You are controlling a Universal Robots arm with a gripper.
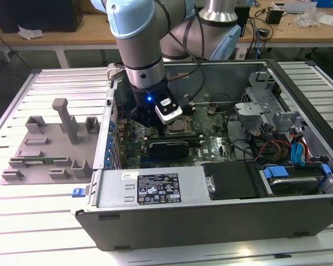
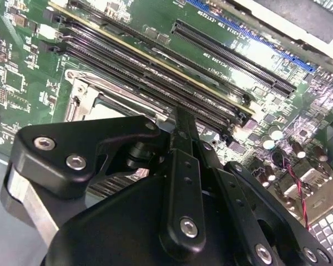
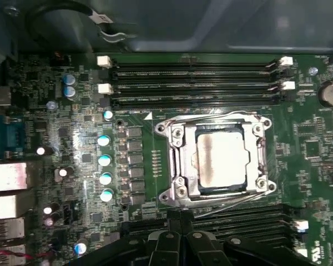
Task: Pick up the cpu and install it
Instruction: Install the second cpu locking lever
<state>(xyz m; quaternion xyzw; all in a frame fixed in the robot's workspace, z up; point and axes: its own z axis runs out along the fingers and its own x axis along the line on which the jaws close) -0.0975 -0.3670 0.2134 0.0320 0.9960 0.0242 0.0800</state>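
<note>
CPU (image 3: 222,162): a flat square chip with a silvery-white metal top, smudged by a darker streak down one side, and a dark rim.
CPU location: it sat in the socket frame (image 3: 177,160) on the green motherboard (image 3: 139,119), with the metal frame around its edges and a thin wire lever running along one side.
Gripper (image 3: 180,221): its black fingers were pressed together with nothing between them.
CPU relative to gripper: in the first wrist view the fingertips stood just beside the socket frame's edge, apart from the chip itself.
Memory slots (image 3: 194,80): long dark rows lay beyond the socket's far side from the gripper.
Computer case (image 1: 155,191): open, the arm reaching down into it over the motherboard.
</note>
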